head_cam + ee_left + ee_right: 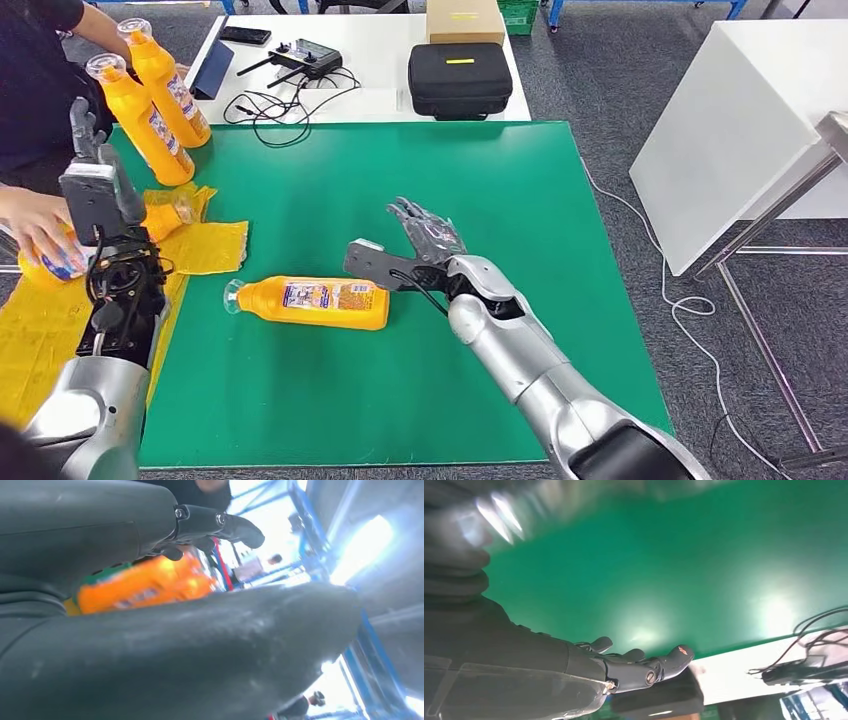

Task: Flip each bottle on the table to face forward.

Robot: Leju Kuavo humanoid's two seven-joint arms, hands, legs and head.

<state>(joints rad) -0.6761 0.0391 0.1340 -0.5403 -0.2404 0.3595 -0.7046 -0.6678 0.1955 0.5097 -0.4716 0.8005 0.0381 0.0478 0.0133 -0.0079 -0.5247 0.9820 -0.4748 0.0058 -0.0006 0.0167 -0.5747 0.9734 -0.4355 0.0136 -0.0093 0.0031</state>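
Bottle point(312, 302) lies on its side mid-frame on the green mat point(560, 200), label up, right hand point(425, 235) empty with fingers spread just right of its base, and a careless nudge could roll it away rather than turn it.

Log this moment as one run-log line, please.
right robot hand: open, beside lying orange plastic bottle | left robot hand: raised, grip unclear | person's hand: on another bottle | green mat
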